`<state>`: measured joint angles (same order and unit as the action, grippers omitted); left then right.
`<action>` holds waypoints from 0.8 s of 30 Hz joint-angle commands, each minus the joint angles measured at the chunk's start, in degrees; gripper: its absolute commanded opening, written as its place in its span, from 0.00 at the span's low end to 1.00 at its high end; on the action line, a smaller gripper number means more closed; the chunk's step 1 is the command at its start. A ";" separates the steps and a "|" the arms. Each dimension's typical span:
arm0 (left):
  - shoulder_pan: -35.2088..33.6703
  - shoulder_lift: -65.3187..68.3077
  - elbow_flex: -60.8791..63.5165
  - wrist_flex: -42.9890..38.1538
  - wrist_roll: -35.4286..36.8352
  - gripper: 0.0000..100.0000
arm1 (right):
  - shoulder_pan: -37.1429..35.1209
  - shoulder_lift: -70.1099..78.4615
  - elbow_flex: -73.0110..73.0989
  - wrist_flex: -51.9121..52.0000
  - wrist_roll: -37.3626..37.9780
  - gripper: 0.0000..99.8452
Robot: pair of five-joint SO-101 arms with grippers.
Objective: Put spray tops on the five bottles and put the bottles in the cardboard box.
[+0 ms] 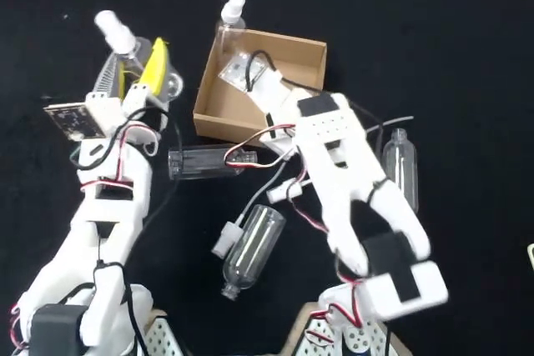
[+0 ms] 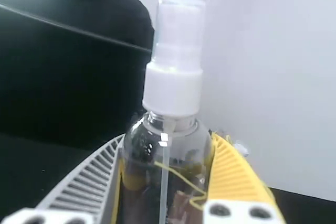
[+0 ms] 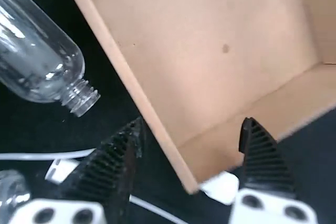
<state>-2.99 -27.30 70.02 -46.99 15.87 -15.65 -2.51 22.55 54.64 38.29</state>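
My left gripper [image 1: 133, 68] [image 2: 168, 150] is at the far left, shut on a clear bottle [image 1: 125, 47] [image 2: 163, 166] that wears a white spray top [image 2: 174, 85]. My right gripper [image 1: 250, 81] [image 3: 193, 129] is open, its fingers straddling the near wall of the cardboard box [image 1: 284, 41] [image 3: 210, 40]. An uncapped bottle [image 1: 204, 162] [image 3: 37, 61] lies just outside that wall. Inside the box stands a capped bottle [image 1: 232, 18]. Another uncapped bottle [image 1: 250, 248] lies in the middle, and one more [image 1: 400, 168] lies at the right.
Loose white spray tops lie on the black table: one [image 1: 225, 239] by the middle bottle, one [image 1: 288, 188] under the right arm, and pieces [image 3: 220, 187] [image 3: 60, 170] near the box wall. The far right of the table is open.
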 commanded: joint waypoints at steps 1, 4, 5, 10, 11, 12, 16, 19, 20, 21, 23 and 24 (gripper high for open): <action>3.56 -0.44 -2.24 -1.14 0.70 0.03 | 0.70 -9.19 -3.74 3.52 -1.93 0.28; 5.49 -0.35 -2.07 -1.14 0.70 0.03 | 3.43 -14.11 -3.74 5.54 -4.66 0.28; 5.93 -0.35 -2.07 -1.14 0.70 0.03 | 5.01 -15.34 -3.74 6.33 -5.27 0.28; 8.22 -0.35 -3.38 4.57 0.70 0.03 | 14.07 -18.86 -3.38 10.37 -7.03 0.28; 8.57 -0.35 -4.00 6.42 0.70 0.03 | 15.65 -19.21 -3.38 11.43 -7.03 0.28; 8.84 -0.18 -4.70 7.91 0.88 0.03 | 17.05 -19.56 -3.38 12.40 -7.03 0.28; 8.66 2.46 -7.69 9.32 0.70 0.03 | 21.54 -20.09 -3.30 14.95 -10.02 0.28; 8.57 5.36 -9.63 9.32 0.26 0.03 | 23.38 -20.26 -1.98 15.03 -11.87 0.28; 8.84 6.33 -9.98 9.32 -0.70 0.03 | 23.47 -20.26 -1.27 14.86 -12.22 0.28; 9.01 7.12 -10.24 9.23 -1.67 0.03 | 23.47 -20.44 -0.48 14.86 -12.75 0.28; 9.01 8.53 -10.51 9.23 -2.20 0.03 | 23.56 -21.14 1.10 14.68 -13.89 0.28; 9.01 9.05 -10.51 9.23 -2.46 0.03 | 23.74 -21.58 2.07 14.15 -14.51 0.28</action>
<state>5.36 -18.51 62.99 -37.76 14.73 6.51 -20.79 23.69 69.14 25.63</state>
